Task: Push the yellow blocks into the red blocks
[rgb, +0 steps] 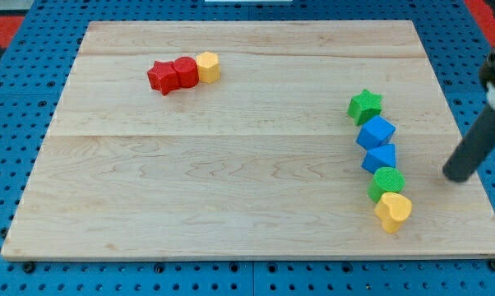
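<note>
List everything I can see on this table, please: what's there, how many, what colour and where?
Wooden board: one, pale wood, fills most of the view.
Blue pegboard: one, beneath and around the board.
Red blocks: two, the star-like block and the round one, touching, upper left.
Yellow block: one, against the red pair's right side.
Green star: one, top of a column at the view's right.
Blue blocks: two, and, below the star.
Green round block: one, below the blues.
Yellow heart: one, column's bottom.
My tip: one dark rod, right of the column, touching no block.
</note>
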